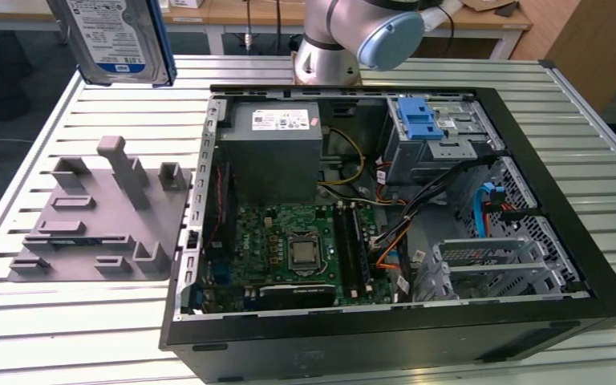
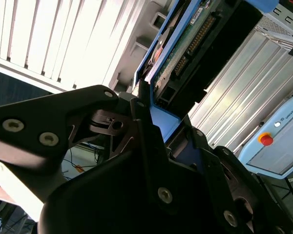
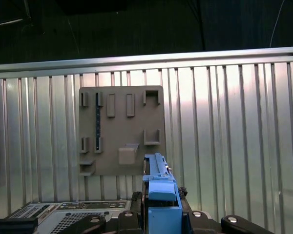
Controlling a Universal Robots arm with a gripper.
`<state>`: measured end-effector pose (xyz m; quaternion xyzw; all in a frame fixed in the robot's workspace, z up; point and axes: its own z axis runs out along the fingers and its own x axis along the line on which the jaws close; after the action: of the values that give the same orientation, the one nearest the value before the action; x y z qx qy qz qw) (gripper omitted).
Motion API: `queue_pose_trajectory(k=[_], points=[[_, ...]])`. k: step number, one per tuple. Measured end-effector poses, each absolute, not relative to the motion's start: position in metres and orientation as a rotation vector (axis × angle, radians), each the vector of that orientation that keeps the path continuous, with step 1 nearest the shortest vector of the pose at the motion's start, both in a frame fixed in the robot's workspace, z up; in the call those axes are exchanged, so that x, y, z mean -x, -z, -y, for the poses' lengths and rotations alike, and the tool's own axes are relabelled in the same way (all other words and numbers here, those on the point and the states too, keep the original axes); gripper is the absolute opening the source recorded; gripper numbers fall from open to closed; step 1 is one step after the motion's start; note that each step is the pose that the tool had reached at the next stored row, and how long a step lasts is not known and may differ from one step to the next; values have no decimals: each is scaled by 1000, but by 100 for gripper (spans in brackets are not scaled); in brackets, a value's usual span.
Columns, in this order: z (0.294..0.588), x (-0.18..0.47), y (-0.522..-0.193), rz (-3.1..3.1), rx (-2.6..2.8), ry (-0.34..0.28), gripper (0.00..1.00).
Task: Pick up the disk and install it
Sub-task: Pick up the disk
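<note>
We are gripping the disk (image 1: 115, 36) by its blue carrier frame in our hand (image 2: 166, 117), holding it aloft to the exterior view's left of the open computer case (image 1: 394, 353), long axis near vertical, label facing outward.

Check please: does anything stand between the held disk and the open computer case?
Nothing visible does. The disk, clamped in the gripper, hangs in the air at the exterior view's left, outside the open case, whose side panel is off. Inside, cables run beside the drive cage.
</note>
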<state>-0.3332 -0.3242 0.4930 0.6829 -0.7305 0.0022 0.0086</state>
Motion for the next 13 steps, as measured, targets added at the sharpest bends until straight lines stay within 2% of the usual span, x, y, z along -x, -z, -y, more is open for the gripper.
queue_pose_trajectory(k=[13], points=[[324, 328, -493, 2282, -2134, -7, 36]])
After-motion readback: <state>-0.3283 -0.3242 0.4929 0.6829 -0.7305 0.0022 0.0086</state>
